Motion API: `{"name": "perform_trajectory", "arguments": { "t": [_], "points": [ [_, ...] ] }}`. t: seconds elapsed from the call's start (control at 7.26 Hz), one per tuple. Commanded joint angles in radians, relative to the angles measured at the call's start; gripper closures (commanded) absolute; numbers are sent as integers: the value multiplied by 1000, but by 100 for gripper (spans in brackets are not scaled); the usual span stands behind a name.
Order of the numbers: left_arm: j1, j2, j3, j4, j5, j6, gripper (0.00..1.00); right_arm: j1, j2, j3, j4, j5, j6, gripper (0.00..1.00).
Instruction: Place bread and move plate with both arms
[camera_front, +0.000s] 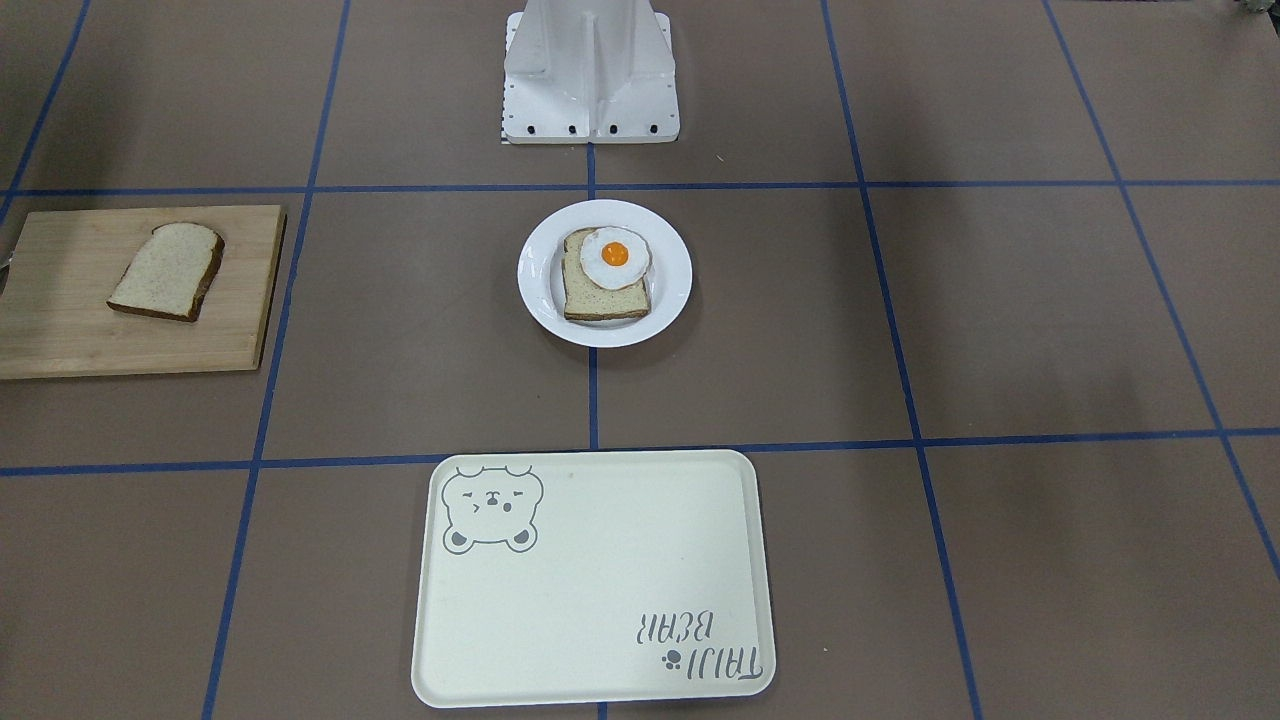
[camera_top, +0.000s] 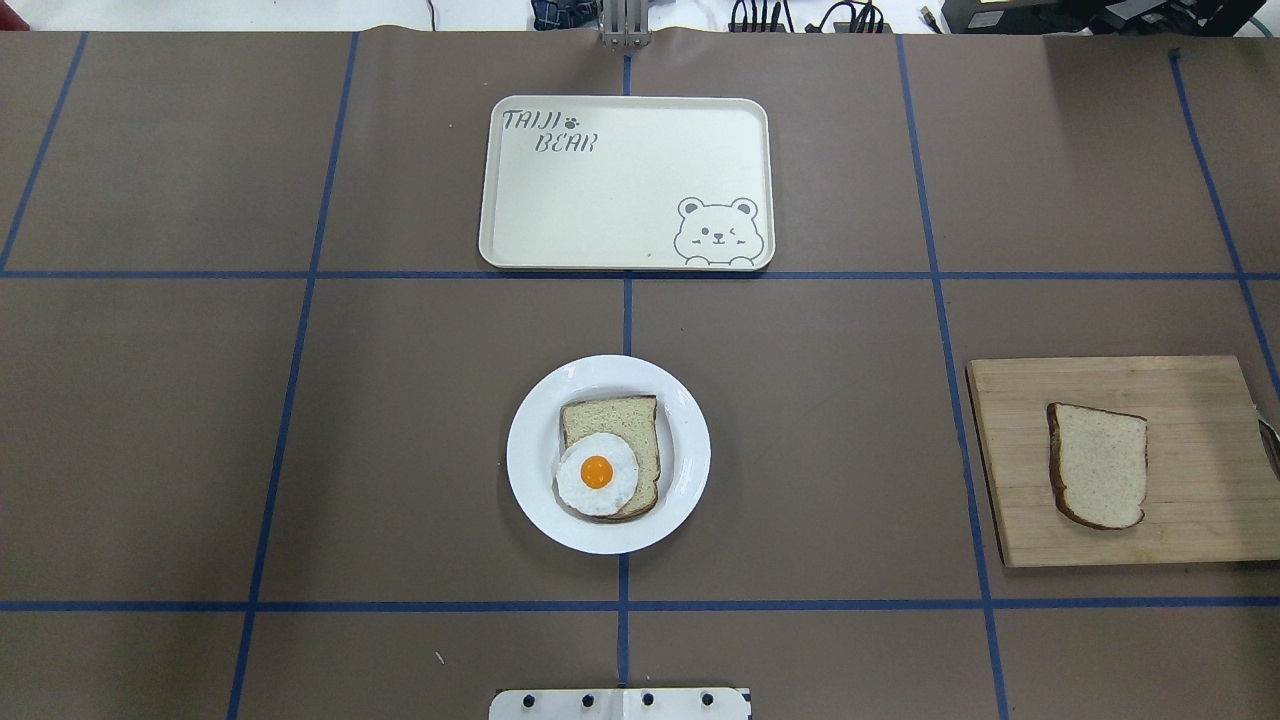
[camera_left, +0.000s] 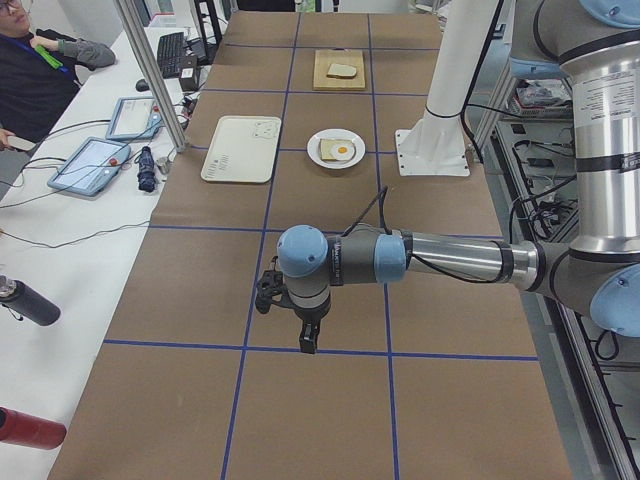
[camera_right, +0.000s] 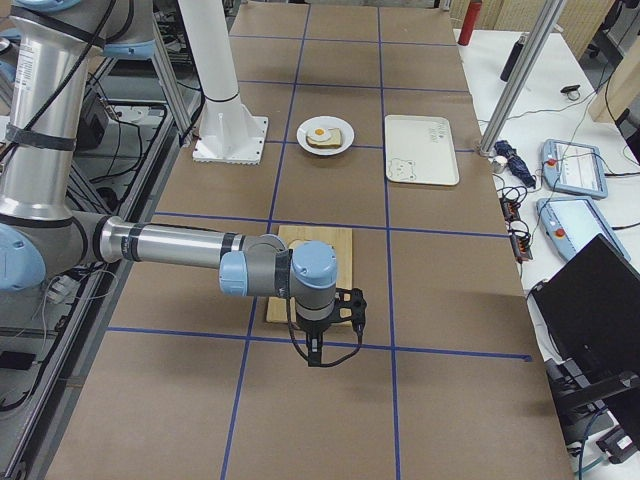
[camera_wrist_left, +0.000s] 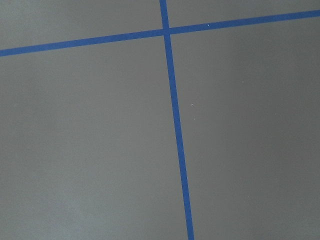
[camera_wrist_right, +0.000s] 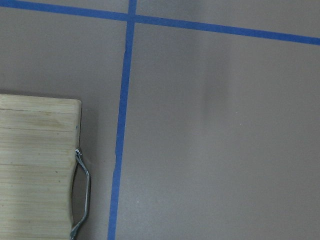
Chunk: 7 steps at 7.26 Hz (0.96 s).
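The bare bread slice lies on a wooden cutting board, at the table's right end in the overhead view. The white plate sits mid-table and holds a like slice topped with a fried egg. My left gripper hangs over bare table far from both, seen only in the left side view. My right gripper hangs just beyond the board's outer end, seen only in the right side view. I cannot tell whether either is open or shut.
A cream tray with a bear drawing lies beyond the plate on the far side. The board has a metal handle at its outer end. The robot's white base stands on the near side of the plate. An operator sits past the table's far edge.
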Motion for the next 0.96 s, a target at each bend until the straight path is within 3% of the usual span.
{"name": "perform_trajectory", "arguments": {
  "t": [0.0,0.41,0.69,0.83],
  "points": [
    [0,-6,-2,-2,-2,0,2,0,2,1,0,0,1,0],
    [0,-20,-35,-17,0,-2,2,0,3,7,3,0,-1,0],
    [0,-37,-22,-168,-2,-5,2,-12,67,2,-3,23,4,0],
    [0,-40,-17,-225,-2,-6,2,-12,75,-2,6,94,11,0]
  ]
}}
